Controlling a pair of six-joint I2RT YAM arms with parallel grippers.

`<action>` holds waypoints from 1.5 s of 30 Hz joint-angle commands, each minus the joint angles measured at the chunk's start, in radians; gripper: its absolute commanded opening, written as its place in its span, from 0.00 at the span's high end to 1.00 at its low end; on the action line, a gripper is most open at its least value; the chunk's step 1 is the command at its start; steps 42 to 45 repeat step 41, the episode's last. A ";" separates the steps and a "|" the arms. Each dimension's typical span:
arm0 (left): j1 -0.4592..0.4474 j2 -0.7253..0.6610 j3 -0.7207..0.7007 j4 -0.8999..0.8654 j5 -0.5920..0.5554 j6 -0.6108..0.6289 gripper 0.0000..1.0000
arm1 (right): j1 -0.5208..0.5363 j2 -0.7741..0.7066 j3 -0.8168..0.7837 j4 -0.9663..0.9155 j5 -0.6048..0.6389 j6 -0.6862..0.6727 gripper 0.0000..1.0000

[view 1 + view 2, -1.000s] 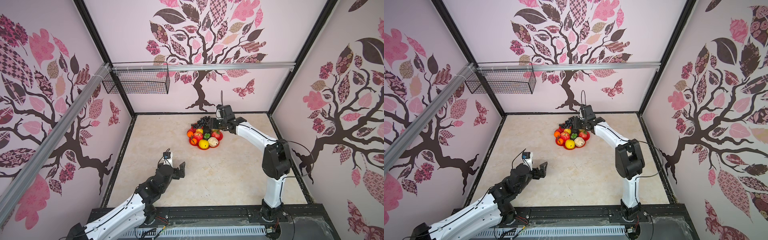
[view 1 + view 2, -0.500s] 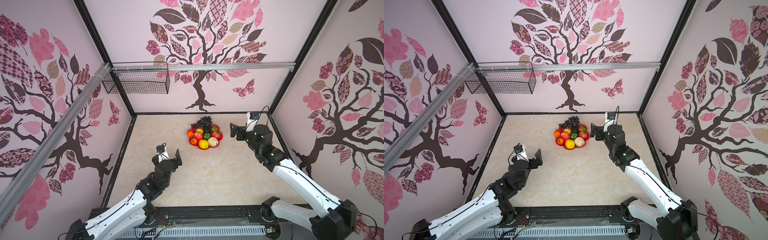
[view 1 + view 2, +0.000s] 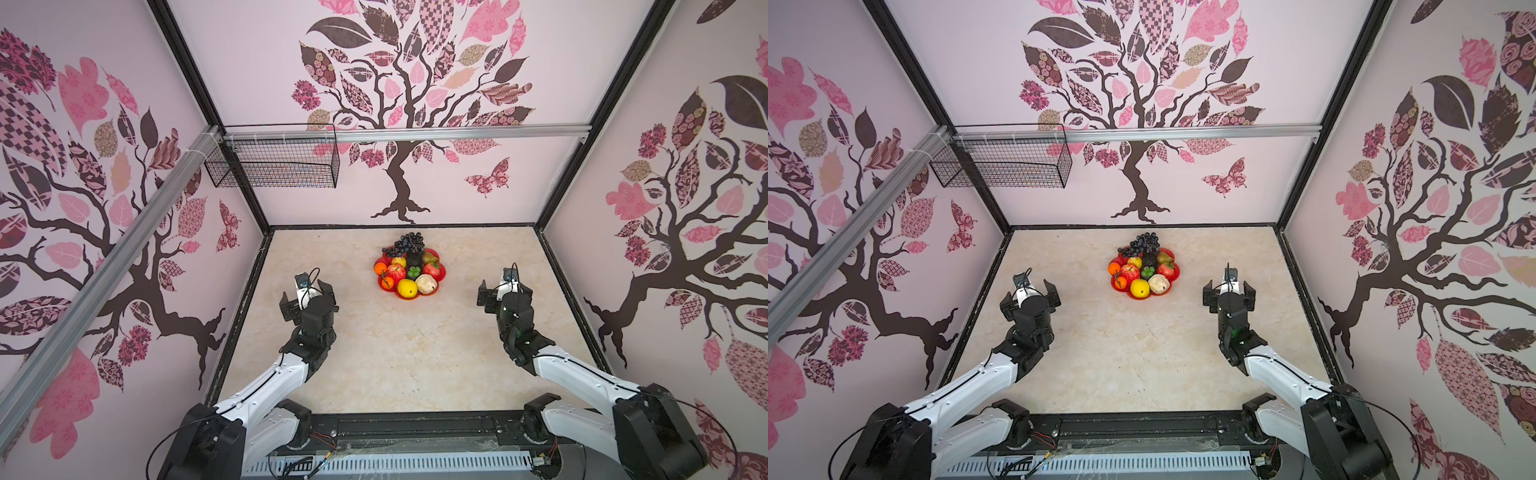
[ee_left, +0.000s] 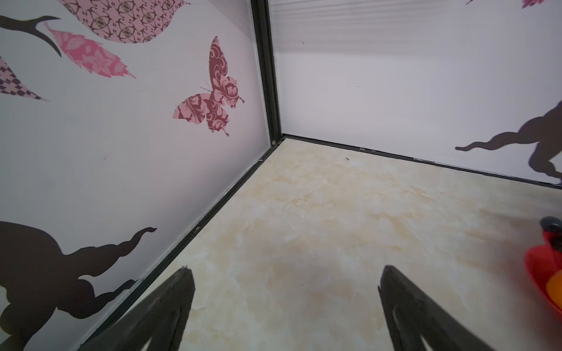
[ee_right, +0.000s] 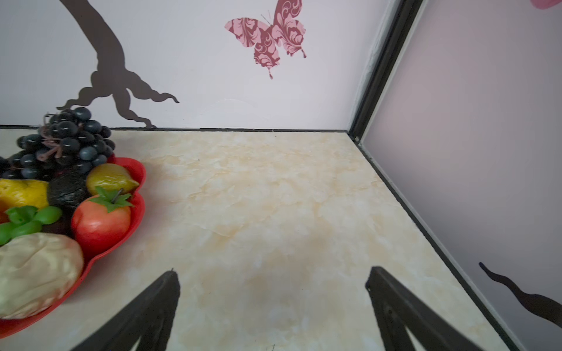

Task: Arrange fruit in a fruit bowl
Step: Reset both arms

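Seemingly everything is already gathered: in both top views the red bowl (image 3: 441, 273) sits toward the far middle of the table (image 3: 374, 357), heaped with fruit (image 3: 397, 274), and no loose piece lies on the tabletop. A yellow lemon (image 3: 407, 287) rests on its near side and the grape bunch (image 3: 405, 243) crowns the far side, some grapes seeming to hang out past the far rim. The left gripper (image 3: 306, 296) hovers near and to the left of the bowl, the right gripper (image 3: 503, 293) near and to the right, both well apart from it, both with jaws spread wide and nothing between them. The wire basket (image 3: 274, 164) hangs on the far wall, out of play. From the left wrist, two dark fingers (image 4: 170, 310) stand apart over bare table, with only a sliver of the bowl's red edge at the side of the picture. From the right wrist the spread fingers (image 5: 146, 313) frame bare table too, and the bowl's right side shows close by: a cream knobbly piece (image 5: 36, 267), a red fruit with a green leaf (image 5: 102, 225), and the grapes piled high behind. The work looks finished, so the likely trouble is disturbance: a careless sweep of either arm past the bowl could nudge the light dish and tip the overhanging grapes, or the lemon near the rim, onto the table.
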 commanded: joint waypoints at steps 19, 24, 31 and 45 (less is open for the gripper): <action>0.367 0.495 -0.073 0.583 0.632 0.068 0.02 | -0.243 0.445 -0.163 0.737 -0.378 0.000 0.00; 0.375 0.511 -0.062 0.586 0.635 0.061 0.02 | -0.262 0.435 -0.093 0.582 -0.293 0.062 0.00; 0.375 0.471 -0.046 0.480 0.641 0.054 0.02 | -0.263 0.438 -0.100 0.603 -0.292 0.059 0.00; 0.376 0.478 -0.048 0.498 0.640 0.057 0.02 | -0.263 0.438 -0.102 0.605 -0.288 0.059 0.00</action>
